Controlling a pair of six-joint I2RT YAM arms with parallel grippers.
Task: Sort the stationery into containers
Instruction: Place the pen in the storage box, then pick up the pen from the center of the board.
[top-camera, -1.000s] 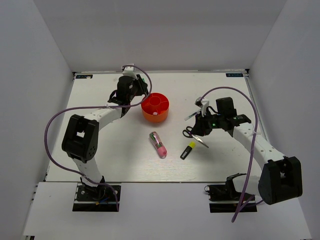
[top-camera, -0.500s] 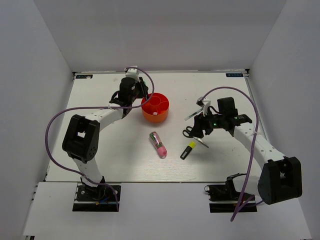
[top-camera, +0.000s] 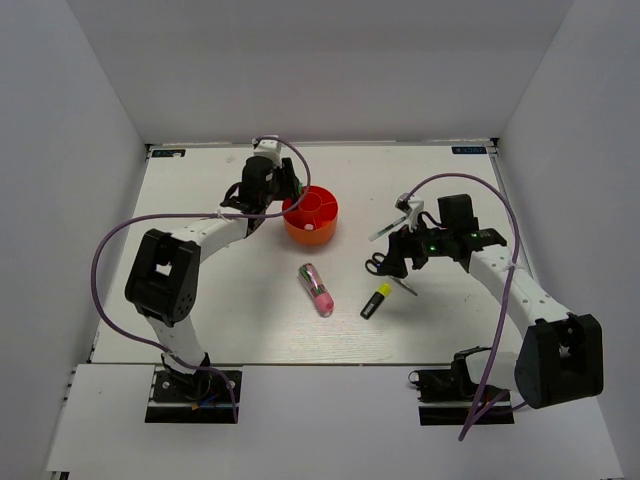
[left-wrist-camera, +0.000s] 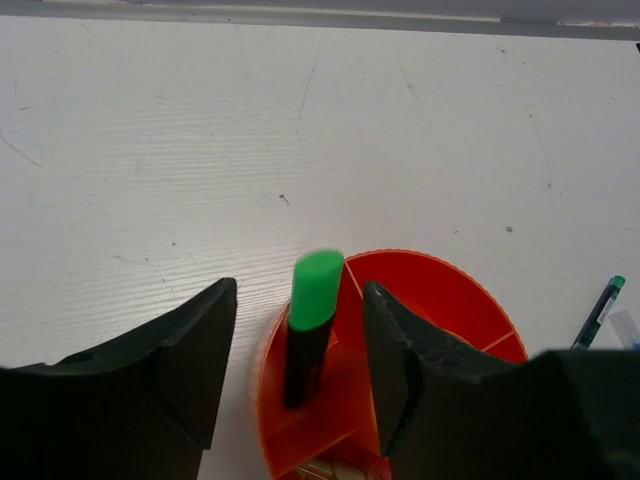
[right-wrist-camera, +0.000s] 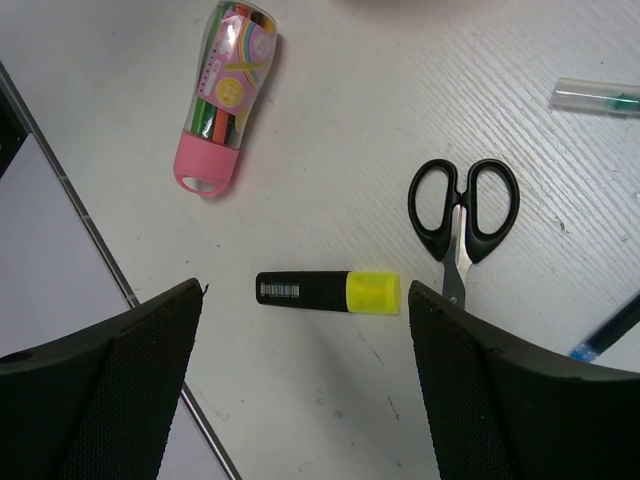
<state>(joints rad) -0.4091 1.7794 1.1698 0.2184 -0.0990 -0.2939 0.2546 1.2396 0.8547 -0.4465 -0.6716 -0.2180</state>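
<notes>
The round orange-red organiser (top-camera: 312, 216) stands at mid-back of the table. My left gripper (top-camera: 291, 189) hovers over its left rim, open. Between the jaws (left-wrist-camera: 298, 305) a green marker (left-wrist-camera: 312, 318) stands upright in an outer compartment of the organiser (left-wrist-camera: 445, 300), with a gap on each side. My right gripper (top-camera: 402, 252) is open wide above the table. Below it (right-wrist-camera: 305, 300) lie the yellow highlighter (right-wrist-camera: 330, 291) and, to its right, the black-handled scissors (right-wrist-camera: 462, 215). The clear, pink-ended case of coloured pens lies mid-table. A thin clear pen (top-camera: 388, 227) lies behind the right gripper.
A thin blue pen (right-wrist-camera: 610, 328) lies by the scissors' blades. White walls close the table on the left, back and right. The table's front edge with its metal strip (right-wrist-camera: 95, 245) runs close to the highlighter in the right wrist view.
My left jaws have opened off the green marker, which now stands in the organiser. My right jaws have spread wide over the highlighter and scissors. Both arms shifted only slightly.
</notes>
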